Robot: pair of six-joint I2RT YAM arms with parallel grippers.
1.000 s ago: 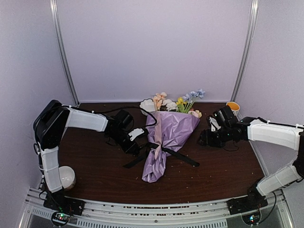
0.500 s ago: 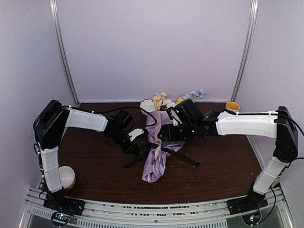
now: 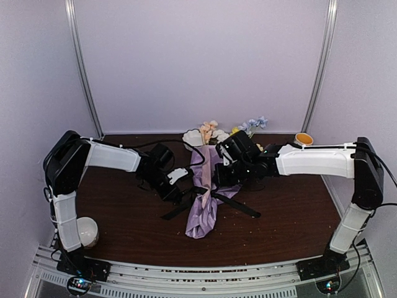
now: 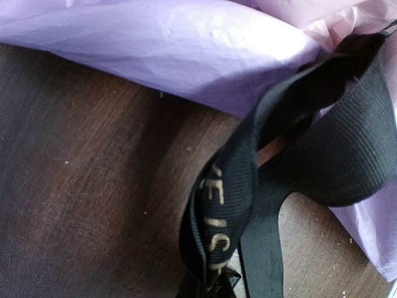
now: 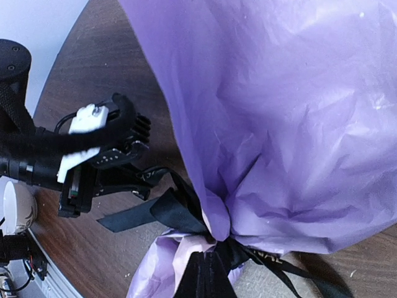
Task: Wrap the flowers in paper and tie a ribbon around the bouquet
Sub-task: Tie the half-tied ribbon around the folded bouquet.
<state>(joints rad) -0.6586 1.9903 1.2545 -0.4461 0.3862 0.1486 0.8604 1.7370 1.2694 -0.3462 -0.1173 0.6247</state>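
The bouquet lies mid-table, a cone of lilac paper (image 3: 206, 214) with the flowers (image 3: 209, 128) sticking out of its far end. The black ribbon (image 3: 239, 207) is cinched round the cone's waist, its tails trailing left and right. My left gripper (image 3: 184, 186) is beside the waist, shut on a gold-lettered loop of ribbon (image 4: 226, 205) that runs down into the left gripper (image 4: 211, 287). My right gripper (image 3: 218, 180) hangs over the cone. In the right wrist view the right gripper (image 5: 206, 256) has its jaws closed together at the ribbon (image 5: 180, 214) knot, under the paper (image 5: 298, 124).
An orange cup (image 3: 303, 138) stands at the back right near the wall. A white bowl (image 3: 87, 231) sits by the left arm's base. A white object (image 3: 192, 138) lies to the left of the flowers. The left gripper's body (image 5: 102, 155) is close to the knot's left.
The right arm has swung from the table's right side to above the bouquet, and its jaws have closed at the knot. The left arm and its ribbon loop have stayed put.
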